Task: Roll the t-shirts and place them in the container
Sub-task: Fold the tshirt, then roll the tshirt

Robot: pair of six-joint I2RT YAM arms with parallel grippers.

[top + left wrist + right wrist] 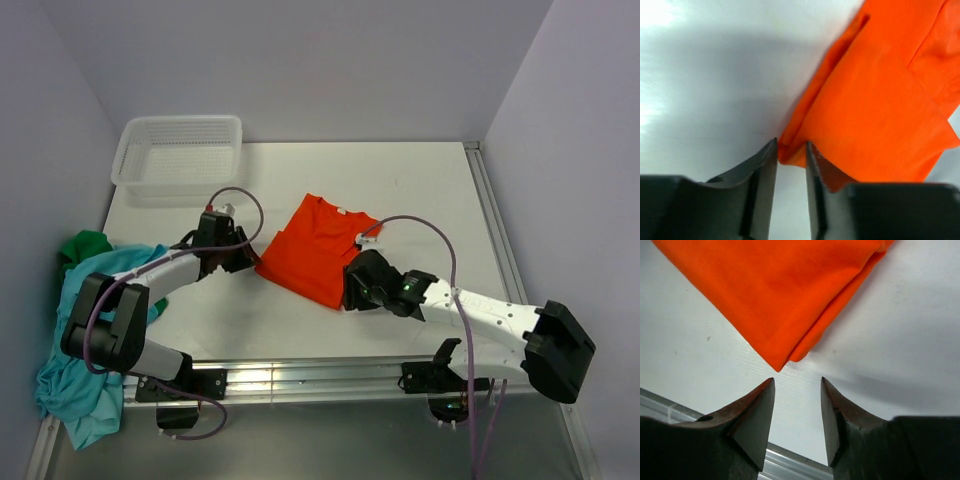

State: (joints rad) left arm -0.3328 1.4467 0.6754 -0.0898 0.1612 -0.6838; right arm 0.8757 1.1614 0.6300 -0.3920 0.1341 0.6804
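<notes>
Top external: right arm (470,312) hides orange t-shirt (315,245) near corner.

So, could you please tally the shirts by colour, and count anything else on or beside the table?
Orange shirt: 1
Teal shirt: 1, as far as the heap shows
Green shirt: 1
White basket: 1
Total: 4
</notes>
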